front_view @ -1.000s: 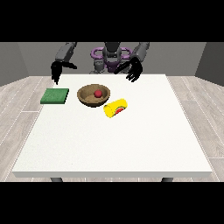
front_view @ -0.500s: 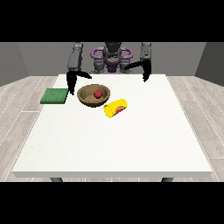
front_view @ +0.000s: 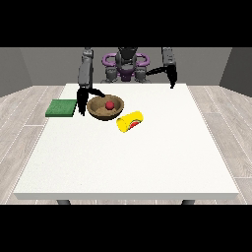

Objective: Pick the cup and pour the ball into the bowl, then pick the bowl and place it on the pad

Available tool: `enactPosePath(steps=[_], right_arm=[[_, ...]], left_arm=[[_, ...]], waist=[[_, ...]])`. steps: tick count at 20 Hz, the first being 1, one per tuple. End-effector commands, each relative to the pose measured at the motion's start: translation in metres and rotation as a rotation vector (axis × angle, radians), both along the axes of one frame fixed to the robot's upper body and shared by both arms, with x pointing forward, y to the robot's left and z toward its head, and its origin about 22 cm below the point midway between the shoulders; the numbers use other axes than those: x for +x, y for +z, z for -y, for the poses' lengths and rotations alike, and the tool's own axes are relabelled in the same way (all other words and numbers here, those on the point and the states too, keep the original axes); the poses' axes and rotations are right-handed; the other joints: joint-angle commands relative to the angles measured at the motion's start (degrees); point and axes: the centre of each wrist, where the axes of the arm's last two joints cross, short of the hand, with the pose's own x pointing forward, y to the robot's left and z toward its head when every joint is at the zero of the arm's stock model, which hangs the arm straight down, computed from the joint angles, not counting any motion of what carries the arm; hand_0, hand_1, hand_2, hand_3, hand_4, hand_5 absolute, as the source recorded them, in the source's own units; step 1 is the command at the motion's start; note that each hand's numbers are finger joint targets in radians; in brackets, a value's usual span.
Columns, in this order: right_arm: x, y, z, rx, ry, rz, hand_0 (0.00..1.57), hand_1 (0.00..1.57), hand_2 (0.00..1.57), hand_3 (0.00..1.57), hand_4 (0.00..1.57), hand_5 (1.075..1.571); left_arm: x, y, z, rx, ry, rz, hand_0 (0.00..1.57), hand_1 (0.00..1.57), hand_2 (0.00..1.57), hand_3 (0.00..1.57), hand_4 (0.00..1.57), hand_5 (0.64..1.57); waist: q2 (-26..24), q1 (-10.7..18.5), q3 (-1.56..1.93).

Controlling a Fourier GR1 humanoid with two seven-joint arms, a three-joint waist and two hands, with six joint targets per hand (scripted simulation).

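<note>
Desk [front_view: 123, 162] of large white surface carries all the things near its far edge, at about 11 o'clock from its middle. Round brown wooden bowl [front_view: 105, 107] stands there with the small red ball [front_view: 110, 105] already inside it, and the yellow cup [front_view: 130, 121] lies on its side just beside the bowl, at about 4 o'clock from it. Flat green square pad [front_view: 62, 108] lies at 9 o'clock of the bowl, near but apart from it. The hand at the view's left [front_view: 84, 98] hangs between the pad and the bowl, just beside the bowl's rim, with fingers and thumb spread apart and holding nothing that I can see; whether it touches the rim I cannot tell. The hand at the view's right [front_view: 171, 76] is raised at about 2 o'clock from the bowl, well apart from everything, and if its fingers are apart or together I cannot tell. I judge that pouring is done and the bowl must be grasped now. The risk is that the fingers push the rim sideways, so the bowl tips and the ball rolls out, or that the bowl knocks the lying cup.
</note>
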Motion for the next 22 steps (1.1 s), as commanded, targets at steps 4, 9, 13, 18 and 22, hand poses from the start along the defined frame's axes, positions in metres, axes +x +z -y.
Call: enactPosePath(steps=[4, 9, 13, 18, 22], right_arm=[[0.019, 0.002, -0.010, -0.014, 0.016, 0.016, 0.00, 0.00, 0.00, 0.00, 0.10, 1.563], [0.001, -0.028, -0.025, 0.062, -0.005, -0.090, 0.00, 0.00, 0.00, 0.00, 0.39, 1.570], [-0.034, -0.063, 0.002, -0.102, -0.191, -0.299, 1.57, 1.57, 1.57, 0.48, 0.79, 1.491], [-0.030, -0.049, 0.025, -0.457, -0.290, -0.348, 1.57, 1.57, 1.57, 1.56, 0.94, 1.558], [-0.009, -0.028, 0.017, -0.485, -0.296, -0.439, 1.57, 1.57, 1.57, 1.26, 0.90, 1.566]], left_arm=[[0.009, 0.035, -0.011, -0.003, 0.010, 0.050, 0.00, 0.00, 0.00, 0.00, 0.00, 1.566], [-0.013, 0.001, -0.037, -0.002, -0.003, 0.001, 0.00, 0.00, 0.00, 0.00, 0.00, 1.565], [-0.004, 0.039, -0.014, 0.012, -0.049, 0.102, 0.00, 0.00, 0.00, 0.00, 0.34, 1.570], [-0.006, 0.034, 0.004, 0.000, -0.113, 0.083, 0.00, 0.00, 0.00, 0.00, 0.66, 1.531], [0.004, 0.023, -0.019, -0.021, -0.052, 0.041, 0.00, 0.00, 0.00, 0.00, 0.90, 1.466]], waist=[[3.0, 0.1, 0.01], [1.0, 0.7, -0.02], [5.5, 3.5, -0.06], [5.2, 7.3, -0.28], [0.2, 5.3, -0.29]])
